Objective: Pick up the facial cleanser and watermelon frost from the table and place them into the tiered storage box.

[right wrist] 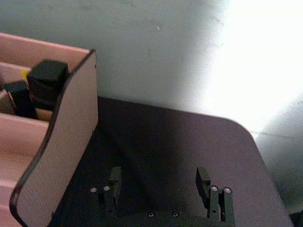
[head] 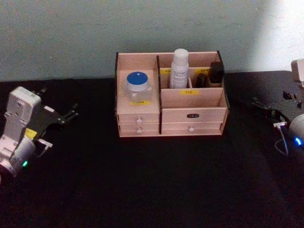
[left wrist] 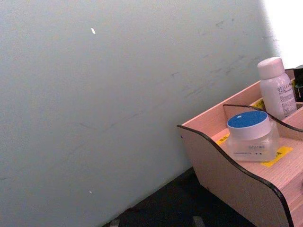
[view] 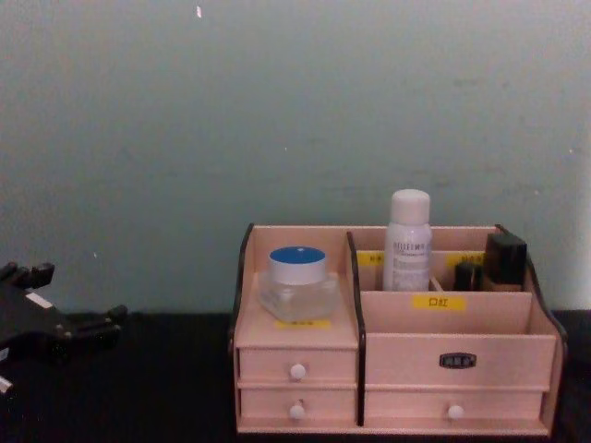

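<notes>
The pale pink tiered storage box [head: 192, 115] stands at the table's middle back. The watermelon frost [head: 137, 85], a clear jar with a blue lid, rests on the box's left tier above two drawers. Upright in a rear compartment is the facial cleanser [head: 179, 69], a tall white bottle. Both also show in the chest view, the jar [view: 297, 281] and the bottle [view: 407, 240], and in the left wrist view, the jar [left wrist: 250, 135] and the bottle [left wrist: 276, 88]. My left gripper [head: 74, 110] sits open and empty at the far left. At the far right, my right gripper [right wrist: 159, 177] is open and empty beside the box's side panel [right wrist: 61, 151].
Small black items [head: 216, 72] stand in the box's back right compartment. A pale green wall rises close behind the box. Dark table surface [head: 156, 185] stretches in front of the box and to both sides; its right rear corner [right wrist: 236, 127] lies near the right gripper.
</notes>
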Controlling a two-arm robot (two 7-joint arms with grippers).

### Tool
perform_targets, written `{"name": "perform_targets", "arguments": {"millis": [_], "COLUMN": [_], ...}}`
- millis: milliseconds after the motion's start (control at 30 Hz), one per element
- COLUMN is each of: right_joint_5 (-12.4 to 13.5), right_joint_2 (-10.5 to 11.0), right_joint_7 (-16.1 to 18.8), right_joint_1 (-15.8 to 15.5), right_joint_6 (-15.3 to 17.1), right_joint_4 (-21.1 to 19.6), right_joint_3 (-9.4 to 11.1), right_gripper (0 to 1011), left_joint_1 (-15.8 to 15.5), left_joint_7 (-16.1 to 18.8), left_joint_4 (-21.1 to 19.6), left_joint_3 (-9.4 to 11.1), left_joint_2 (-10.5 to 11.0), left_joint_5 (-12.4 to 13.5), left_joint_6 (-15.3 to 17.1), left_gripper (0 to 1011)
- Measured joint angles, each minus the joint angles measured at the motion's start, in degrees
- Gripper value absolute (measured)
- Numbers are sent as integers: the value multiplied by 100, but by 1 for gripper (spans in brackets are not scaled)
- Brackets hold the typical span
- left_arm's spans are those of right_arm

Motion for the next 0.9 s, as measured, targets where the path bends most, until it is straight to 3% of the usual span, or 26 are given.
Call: {"name": "perform_targets", "arguments": {"millis": [900], "right_joint_5": [-8], "right_joint_2": [-24], "right_joint_7": [4], "right_joint_1": [13], "right_joint_6": [43], "right_joint_4": [30], "right_joint_3": [0], "right_gripper": [1003], "left_joint_1": [0], "left_joint_7": [0], "left_joint_4": [0], "left_joint_3": [0], "left_joint_2": [0], "left_joint_5": [0], "left_joint_6": [0], "left_gripper": [1001]}}
